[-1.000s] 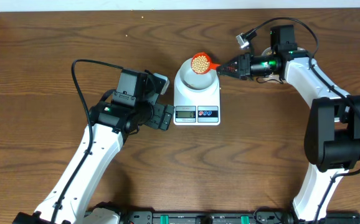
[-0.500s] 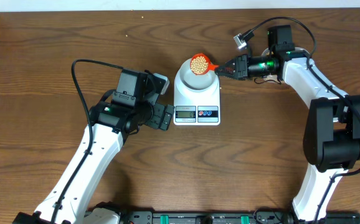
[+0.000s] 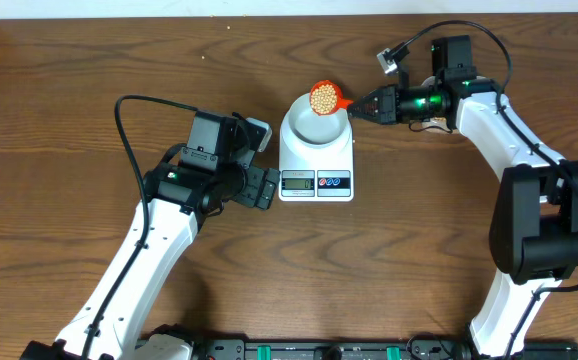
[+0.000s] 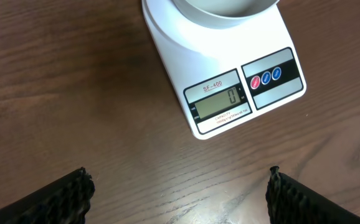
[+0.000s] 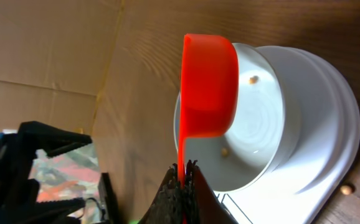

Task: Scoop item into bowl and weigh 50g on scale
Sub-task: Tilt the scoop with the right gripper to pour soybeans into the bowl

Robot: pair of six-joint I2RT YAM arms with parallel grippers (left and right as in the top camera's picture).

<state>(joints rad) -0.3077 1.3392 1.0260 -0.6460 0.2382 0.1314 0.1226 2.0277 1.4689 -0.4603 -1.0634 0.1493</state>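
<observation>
An orange-red scoop [image 3: 323, 97] heaped with the item, tan beans, hovers over the far rim of the white bowl [image 3: 316, 128]. The bowl stands on the white scale [image 3: 316, 170]. My right gripper [image 3: 361, 106] is shut on the scoop's thin handle. From the right wrist, the scoop [image 5: 208, 87] shows its underside above the bowl [image 5: 261, 134], where two beans [image 5: 253, 79] lie. My left gripper [image 4: 180, 196] is open over bare wood, left of the scale [image 4: 230, 68], whose display reads 0. Nothing lies between its fingers [image 4: 61, 199].
One stray bean [image 5: 347, 188] lies beside the scale's base. The table's far edge runs along the top of the overhead view. A black rail [image 3: 319, 350] lines the front edge. The left arm [image 3: 159, 230] crosses the front left of the table.
The right gripper and the filled scoop have shifted slightly toward the far side of the bowl. The left arm has stayed still.
</observation>
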